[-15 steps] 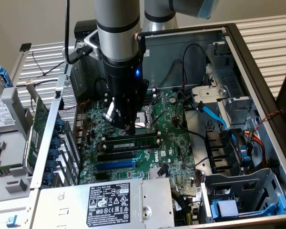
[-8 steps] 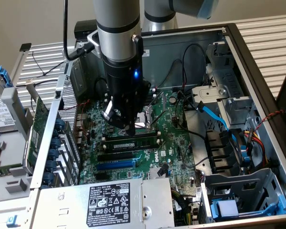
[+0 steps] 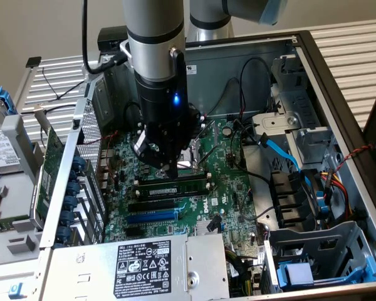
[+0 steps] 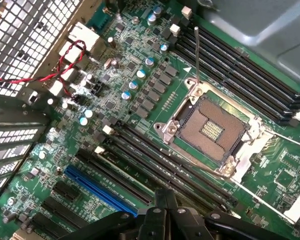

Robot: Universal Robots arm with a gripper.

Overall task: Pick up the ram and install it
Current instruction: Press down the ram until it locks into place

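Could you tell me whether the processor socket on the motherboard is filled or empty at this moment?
Empty. The wrist view shows the processor socket with its bare contact field exposed inside the metal frame, with no chip or cooler on it.

The arm [image 3: 155, 37] was a fat, silver-grey metal tube, ringed by a dark seam near its lower end. Below that it turned into a glossy black wrist housing [image 3: 164, 103], cylindrical, with a small blue light glowing on its face at about 5 o'clock. A thick black cable [image 3: 88, 44] ran down beside the tube at 9 o'clock. A light blue joint cap [image 3: 272, 9] sat on the segment behind. The pincer [image 4: 166, 212] was matte black, with linkage arms pinned by round silver screws.
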